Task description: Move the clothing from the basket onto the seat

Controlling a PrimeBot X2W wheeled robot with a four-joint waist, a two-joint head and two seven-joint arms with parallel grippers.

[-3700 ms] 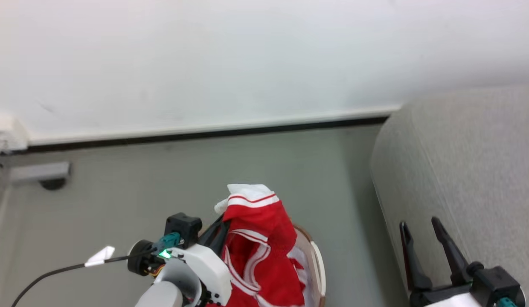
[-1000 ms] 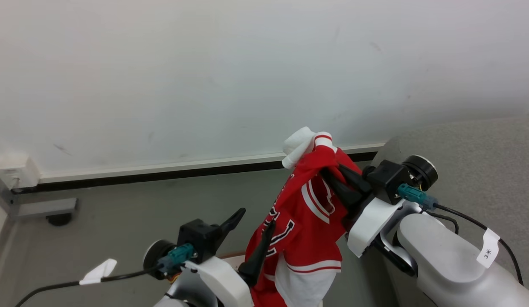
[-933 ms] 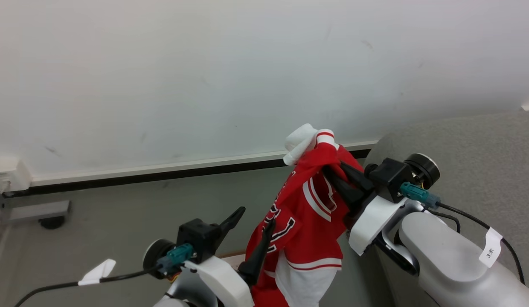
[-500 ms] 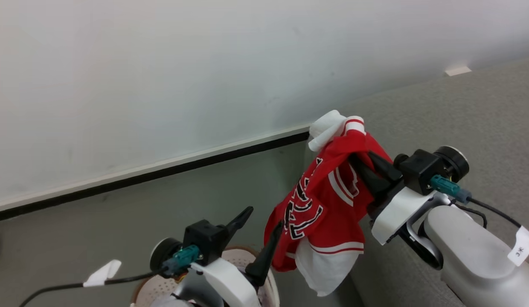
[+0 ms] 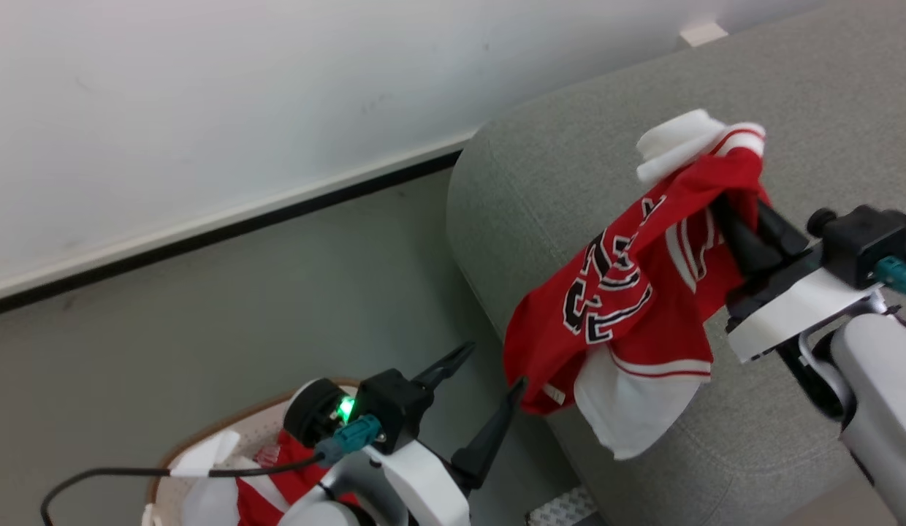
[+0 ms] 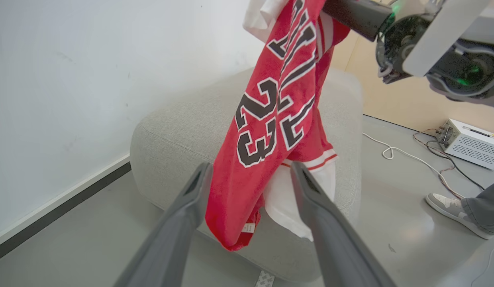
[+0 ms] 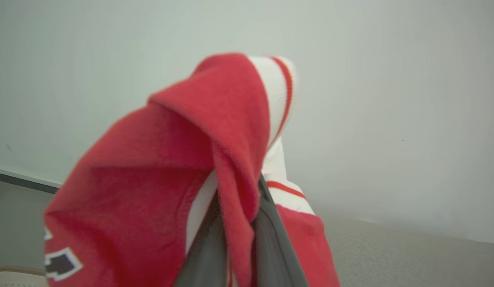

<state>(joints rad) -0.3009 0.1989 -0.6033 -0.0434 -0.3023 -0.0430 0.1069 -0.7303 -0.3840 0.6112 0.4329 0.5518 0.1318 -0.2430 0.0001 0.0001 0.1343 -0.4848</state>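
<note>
Right gripper [image 5: 727, 212] [image 7: 240, 207]: jaws clamped on a fold of the red jersey [image 5: 621, 292] [image 7: 159, 167] near its white-and-red trim. Fabric drapes over both fingers and hides the tips.

The jersey [image 6: 271, 111] hangs from that pinch, black-and-white "23" facing the left wrist camera, with a white panel dangling below the red hem. We see it in the air against the seat [image 5: 570, 146] [image 6: 179, 131] near a rounded corner. We can't tell whether the hem touches the upholstery.

Left gripper [image 5: 493, 365] [image 6: 250, 167]: fingers spread wide, holding nothing. It sits low, above the basket [image 5: 234, 424] and pointing toward the jersey. One fingertip is just beside the jersey's lower corner; contact unclear.

The basket is on the grey floor [image 5: 278, 292], left of the seat and apart from it. A red garment with white trim [image 5: 278, 467] lies inside.

The seat stands beside the white wall [image 5: 204, 109]. In the left wrist view, a white box [image 6: 474, 141], loose cables [image 6: 394, 153] and a person's shoe [image 6: 450, 205] are on the floor past the seat.
</note>
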